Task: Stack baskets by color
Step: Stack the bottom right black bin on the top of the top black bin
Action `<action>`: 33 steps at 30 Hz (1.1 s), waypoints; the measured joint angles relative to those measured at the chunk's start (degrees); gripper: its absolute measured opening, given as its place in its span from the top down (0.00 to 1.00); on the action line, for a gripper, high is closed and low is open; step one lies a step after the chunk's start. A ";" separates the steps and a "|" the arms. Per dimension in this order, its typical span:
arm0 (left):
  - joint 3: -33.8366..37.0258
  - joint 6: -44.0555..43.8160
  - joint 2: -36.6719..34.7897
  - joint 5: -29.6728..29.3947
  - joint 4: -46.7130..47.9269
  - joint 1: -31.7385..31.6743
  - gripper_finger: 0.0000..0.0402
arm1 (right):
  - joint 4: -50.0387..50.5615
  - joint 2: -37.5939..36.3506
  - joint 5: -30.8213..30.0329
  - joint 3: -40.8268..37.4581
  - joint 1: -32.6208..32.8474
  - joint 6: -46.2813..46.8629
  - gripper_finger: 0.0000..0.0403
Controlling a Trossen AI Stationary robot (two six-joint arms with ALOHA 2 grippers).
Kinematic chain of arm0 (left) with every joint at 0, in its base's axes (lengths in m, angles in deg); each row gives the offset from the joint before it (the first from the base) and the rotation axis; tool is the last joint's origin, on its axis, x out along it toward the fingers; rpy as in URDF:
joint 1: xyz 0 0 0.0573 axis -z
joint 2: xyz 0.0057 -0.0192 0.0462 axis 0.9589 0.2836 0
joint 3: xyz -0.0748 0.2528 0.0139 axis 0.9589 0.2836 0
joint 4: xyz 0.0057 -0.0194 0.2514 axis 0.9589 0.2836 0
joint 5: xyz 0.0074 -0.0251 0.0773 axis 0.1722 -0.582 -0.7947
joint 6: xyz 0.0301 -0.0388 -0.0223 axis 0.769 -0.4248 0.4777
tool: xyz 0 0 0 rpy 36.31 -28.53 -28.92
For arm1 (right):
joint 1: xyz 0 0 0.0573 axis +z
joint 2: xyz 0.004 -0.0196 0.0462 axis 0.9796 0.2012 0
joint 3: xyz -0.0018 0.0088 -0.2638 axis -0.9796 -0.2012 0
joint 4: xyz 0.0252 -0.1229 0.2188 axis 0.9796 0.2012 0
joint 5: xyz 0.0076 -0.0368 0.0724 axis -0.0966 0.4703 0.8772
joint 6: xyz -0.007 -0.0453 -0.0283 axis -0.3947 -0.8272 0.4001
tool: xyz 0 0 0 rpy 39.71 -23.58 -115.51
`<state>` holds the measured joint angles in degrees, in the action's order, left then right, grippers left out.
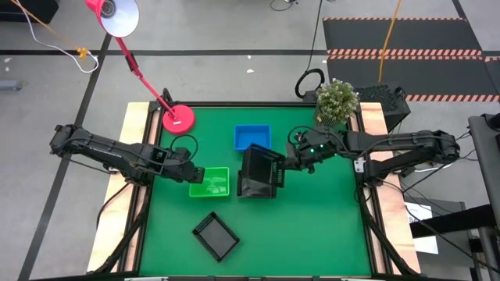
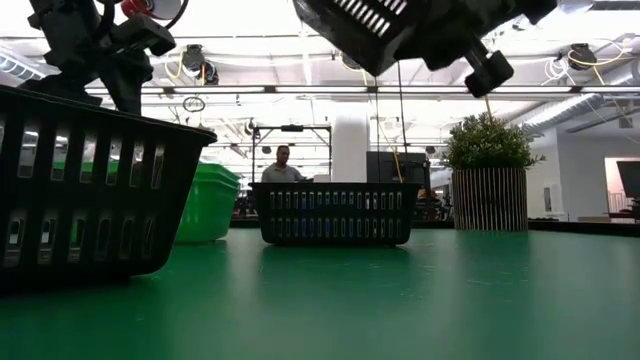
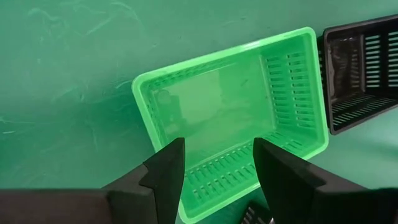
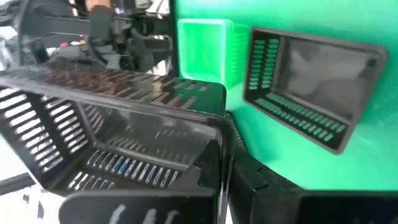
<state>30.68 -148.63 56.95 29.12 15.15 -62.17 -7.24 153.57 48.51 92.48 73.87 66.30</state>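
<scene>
The right gripper (image 1: pixel 283 162) pinches a tilted black mesh plastic basket (image 1: pixel 262 168) – it could slip. The left gripper (image 3: pixel 217 163) hovers, fingers half open, over the bright green plastic basket (image 3: pixel 230 112).

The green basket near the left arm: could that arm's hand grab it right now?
Probably yes. The left hand hangs open right over the green basket, with nothing between them. The right hand is off to the side, holding a tilted black basket.

2 dark arms, black wedge-shaped fingers (image 3: pixel 168 174).
</scene>
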 joint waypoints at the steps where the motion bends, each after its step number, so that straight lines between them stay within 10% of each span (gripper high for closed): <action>1: 0.00 0.02 0.00 0.00 -0.02 0.00 0.52 | 0.34 0.31 0.53 0.00 -0.22 0.99 1.00; 33: 0.00 2.52 0.00 -1.49 0.26 -0.02 0.52 | 0.51 20.14 4.37 0.00 -0.73 -1.91 0.99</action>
<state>30.68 -146.11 56.95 27.63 15.41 -62.19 -6.73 173.71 52.88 92.48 73.14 64.40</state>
